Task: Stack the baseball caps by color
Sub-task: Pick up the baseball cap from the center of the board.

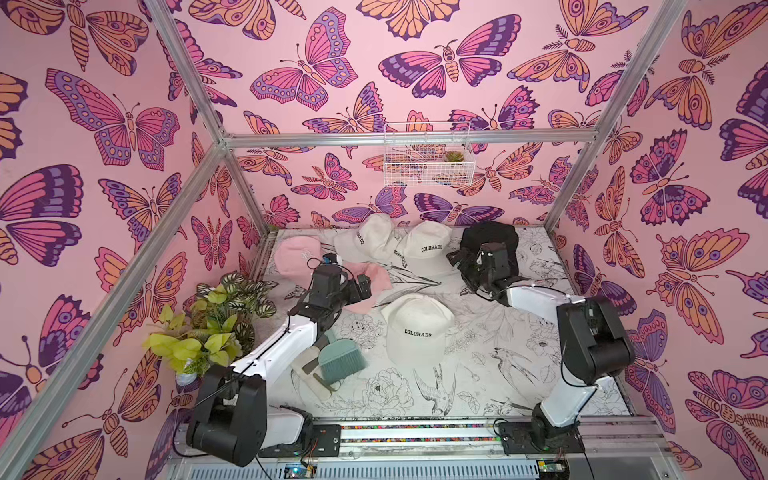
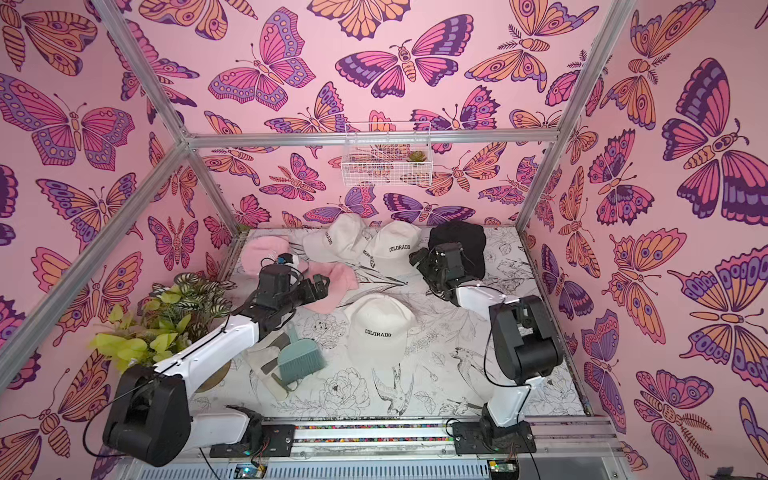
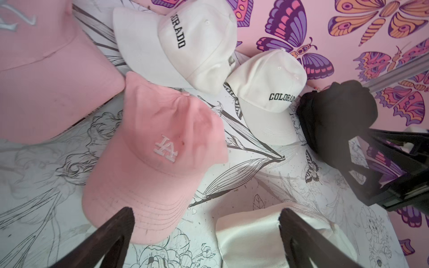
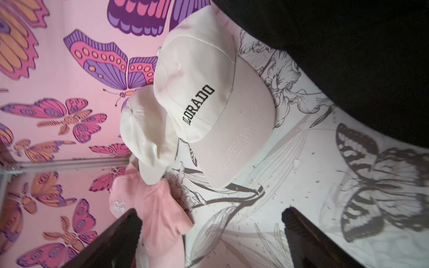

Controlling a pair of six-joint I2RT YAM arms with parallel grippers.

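Teal brush [image 1: 343,359] near cream cap [image 1: 417,328], leafy plant [image 1: 216,320]

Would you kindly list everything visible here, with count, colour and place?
cream caps: three, cream, one mid-table, two at back
pink caps: two, pink, back left of table
black cap: at least one, black, back right
hand brush: one, teal, front left
plants: cluster, green and yellow, left edge
wire basket: one, white, back wall, holding a succulent
table: one, floral print
arms: two, white and black, front
left tool: one, black, open by the nearer pink cap
right tool: one, black, open beside the black cap
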